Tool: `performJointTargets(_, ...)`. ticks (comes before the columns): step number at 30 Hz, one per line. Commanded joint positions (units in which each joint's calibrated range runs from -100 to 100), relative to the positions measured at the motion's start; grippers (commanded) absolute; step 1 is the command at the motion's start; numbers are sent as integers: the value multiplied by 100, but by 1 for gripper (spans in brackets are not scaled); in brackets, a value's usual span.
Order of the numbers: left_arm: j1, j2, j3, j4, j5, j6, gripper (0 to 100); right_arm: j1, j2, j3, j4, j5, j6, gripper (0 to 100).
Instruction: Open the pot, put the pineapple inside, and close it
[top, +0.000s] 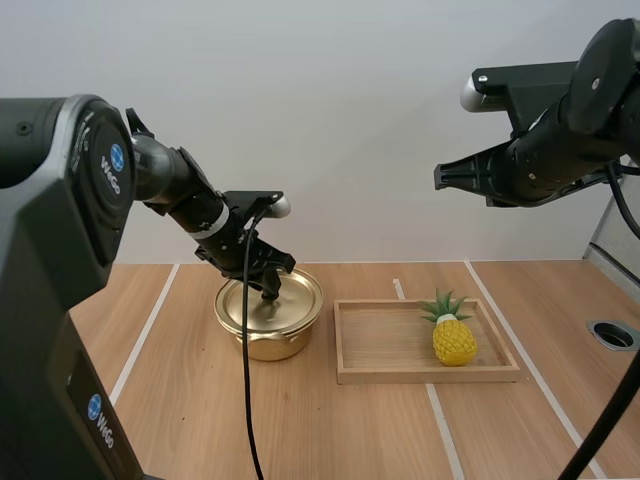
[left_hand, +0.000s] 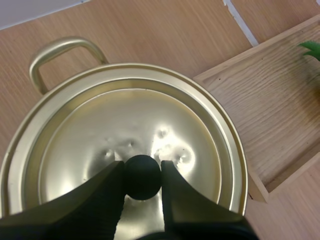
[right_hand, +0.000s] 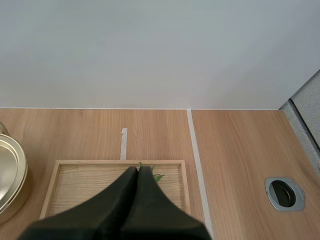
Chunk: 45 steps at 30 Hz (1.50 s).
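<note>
- Pot (top: 268, 325) stands on the table (top: 330, 430), gold, round and shallow. Its lid (top: 285, 292) is seated all round inside the rim.
- Lid is polished brass colour with stepped rings, a few small dents near the centre, and a black ball knob (left_hand: 142, 186).
- Left gripper (top: 270, 290) comes down at a slant onto the lid centre. In the left wrist view, the left gripper (left_hand: 142, 165) has its fingers clasping the knob, one on each side and touching it.
- One loop handle (left_hand: 60, 50) juts from the pot's side facing the wall; bare tabletop lies beyond it.
- Wooden tray (top: 430, 377) lies just to the pot's right, its near edge close to the pot wall but apart from it.
- Pineapple (top: 454, 338) is yellow with a green crown. It sits in the tray at the end far from the pot.
- Right gripper (top: 445, 175) hangs high, right of the pot and above the tray, with open air beneath it. In its own view, the right gripper (right_hand: 138, 172) has its fingers pressed together as one wedge, holding nothing.
- Bare wood lies in front of the pot.
</note>
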Motion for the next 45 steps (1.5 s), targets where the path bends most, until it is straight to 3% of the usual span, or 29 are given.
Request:
performJointTargets(1, -17, -79, -44, -227, -117, -58, 0, -23, -38, -39, 12, -13, -12, 0)
performJointTargets(12, -17, -853, -586, -290, -818, -160, 0, -23, -38, -39, 12, -30, -12, 0)
performJointTargets(28, -17, -3249, -708, -468, -3997, -312, 0, -23, -76, -39, 12, -85, -12, 0)
performJointTargets(45, -17, -5097, -708, -496, -5624, -312, 0, -23, -438, -39, 12, -120, -31, 0)
